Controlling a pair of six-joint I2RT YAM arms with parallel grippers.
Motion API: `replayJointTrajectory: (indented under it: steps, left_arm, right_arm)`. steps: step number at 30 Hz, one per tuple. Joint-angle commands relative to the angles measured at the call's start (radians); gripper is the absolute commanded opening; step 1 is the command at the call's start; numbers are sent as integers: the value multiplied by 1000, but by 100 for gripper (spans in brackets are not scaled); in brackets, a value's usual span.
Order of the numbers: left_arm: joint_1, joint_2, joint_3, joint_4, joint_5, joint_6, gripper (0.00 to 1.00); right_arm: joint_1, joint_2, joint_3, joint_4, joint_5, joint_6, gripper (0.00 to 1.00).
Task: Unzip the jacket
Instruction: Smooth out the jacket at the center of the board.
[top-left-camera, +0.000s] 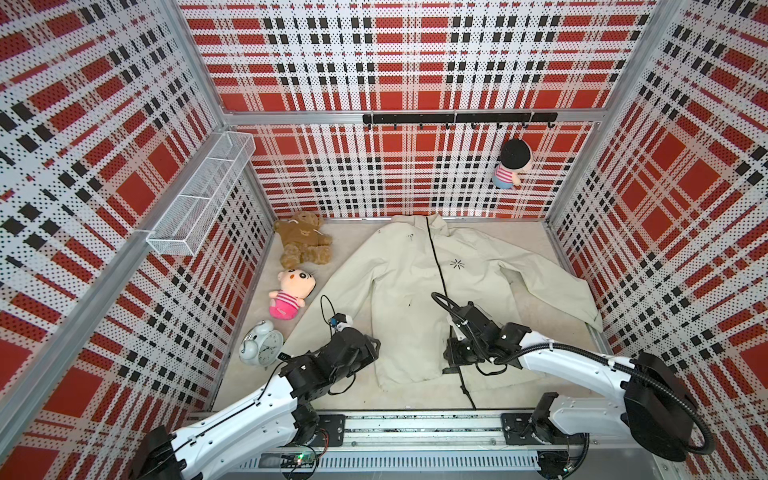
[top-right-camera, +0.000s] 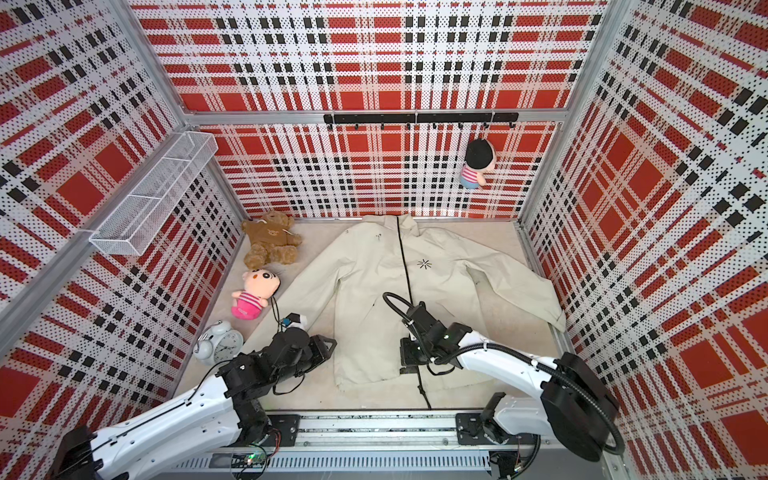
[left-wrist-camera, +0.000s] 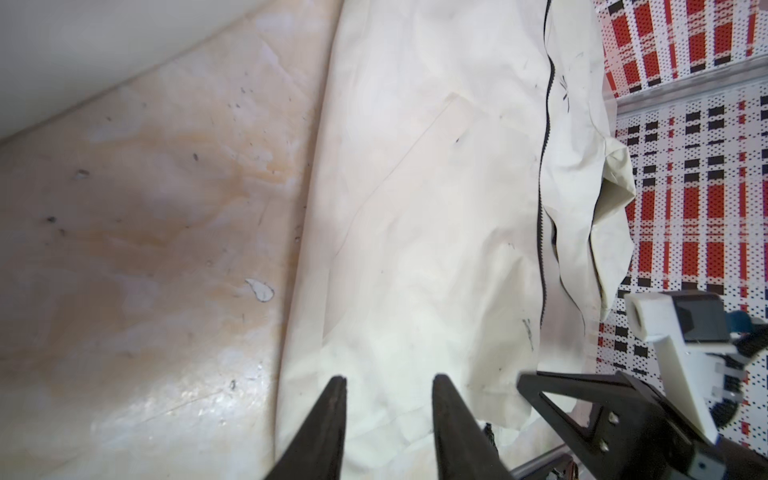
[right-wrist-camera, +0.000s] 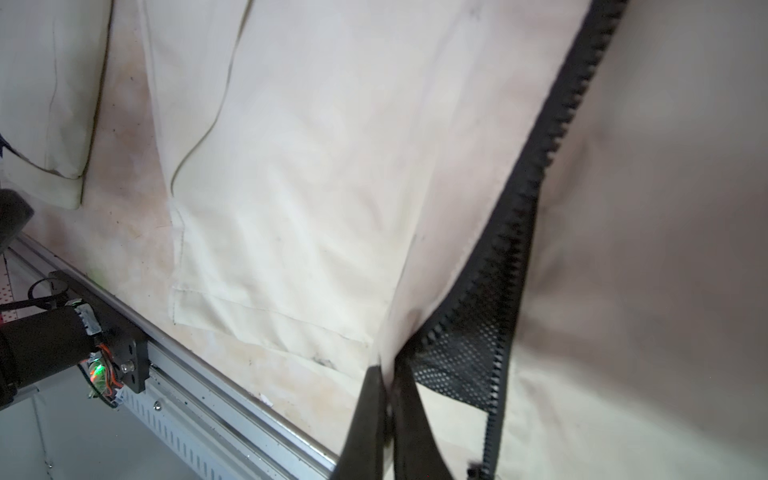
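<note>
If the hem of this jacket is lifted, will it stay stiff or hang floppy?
Probably floppy: the jacket lies flat with soft wrinkles, and where the right end effector pinches its edge, the cloth bends up in a fold. Likely light: the fabric looks thin, and one small pinch raises it.

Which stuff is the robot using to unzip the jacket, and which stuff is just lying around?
For the job: jacket, its black zipper, right claw pinching the jacket's front edge, left claw open over it.

Just lying about: brown teddy bear, pink doll, alarm clock, hanging doll, wire basket.
</note>
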Motion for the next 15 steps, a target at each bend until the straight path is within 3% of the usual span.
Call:
replayJointTrajectory:
  steps: [1, 8, 15]
  left_arm:
    - [29, -18, 47, -75, -37, 65, 38]
    - [80, -19, 110, -162, -39, 146, 40]
    - [88, -21, 108, -175, -29, 163, 44]
  right_arm:
    - [56, 23, 74, -62, 54, 16, 1]
    - [128, 17, 137, -243, 182, 53, 0]
    - [136, -29, -26, -204, 150, 105, 2]
